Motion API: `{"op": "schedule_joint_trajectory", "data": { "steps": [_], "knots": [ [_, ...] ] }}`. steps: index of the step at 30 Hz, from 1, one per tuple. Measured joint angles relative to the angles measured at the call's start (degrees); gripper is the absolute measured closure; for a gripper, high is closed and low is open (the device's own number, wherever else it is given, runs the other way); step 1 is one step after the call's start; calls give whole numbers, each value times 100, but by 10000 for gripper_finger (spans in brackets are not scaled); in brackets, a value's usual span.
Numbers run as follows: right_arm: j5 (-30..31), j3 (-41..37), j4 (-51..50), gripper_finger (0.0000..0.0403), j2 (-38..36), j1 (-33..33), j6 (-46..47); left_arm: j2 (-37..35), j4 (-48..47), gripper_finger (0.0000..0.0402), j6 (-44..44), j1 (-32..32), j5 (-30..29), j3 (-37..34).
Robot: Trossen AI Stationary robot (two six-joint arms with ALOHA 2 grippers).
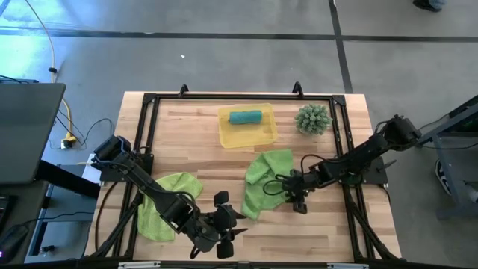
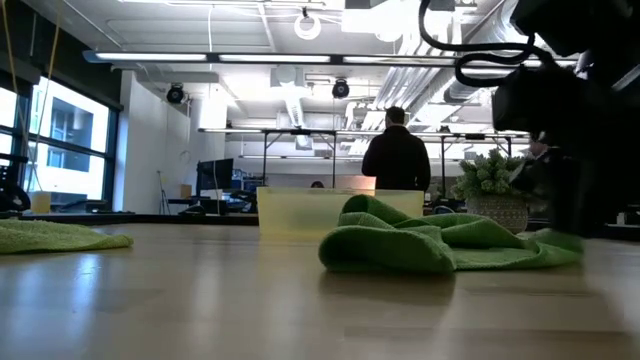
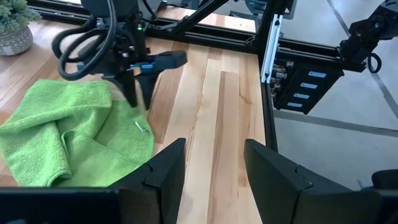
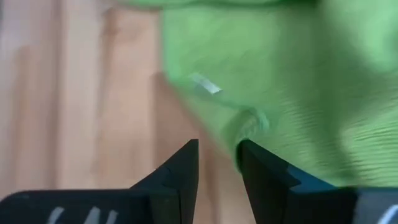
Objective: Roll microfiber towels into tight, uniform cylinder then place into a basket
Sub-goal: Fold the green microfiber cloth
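Right now the right pincer (image 1: 293,196) is down on the table (image 1: 328,232) at the near right edge of the crumpled lime-green towel in the middle (image 1: 263,179). Its fingers stand only a narrow gap apart, with the towel's hem lying against one of them, and I cannot tell whether any cloth is actually caught between them. The left pincer (image 1: 224,224) hovers near the front edge of the table with its fingers (image 3: 165,171) partly open and nothing between them, pointing across at the same towel. A second lime-green towel (image 1: 166,203) lies loosely spread at the near left. The teal towel (image 1: 244,116) is already rolled and lies inside the yellow basket (image 1: 267,134) at the far side, with the spiky green plant (image 1: 313,119) just to the basket's right.

As I read it, one roll is done and the middle towel is the one in hand. It is bunched and folded over itself, so it wants flattening before any rolling. To do that well, the right pincer should take only the single hem layer, low against the wood, and draw it outward to pull the folds flat. The left pincer would do best to pin or take the opposite edge, so the cloth stretches instead of sliding. If a thick fold is grabbed rather than one layer, the roll will likely come out lumpy and loose.
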Motion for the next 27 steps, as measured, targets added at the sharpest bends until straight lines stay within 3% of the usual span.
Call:
{"op": "schedule_joint_trajectory", "data": {
  "steps": [5, 8, 16, 21, 27],
  "knots": [
    [-1007, 0, 0, 295, 0, 2, -25, 0, -2, 248, 1, 0, 11, 0],
    [-1197, 0, -2, 295, 0, 2, -120, 0, -3, 248, 1, 0, 12, 0],
    [-123, 0, -58, 295, 0, 186, -921, 0, -8, 248, 1, 0, 11, 0],
    [99, -2, -135, 295, -2, 589, -1683, 0, -46, 248, -1, 0, 11, 0],
    [421, -2, -21, 295, -2, 1012, -1682, 0, -44, 248, 1, 4, 1, 0]
  ]
}}
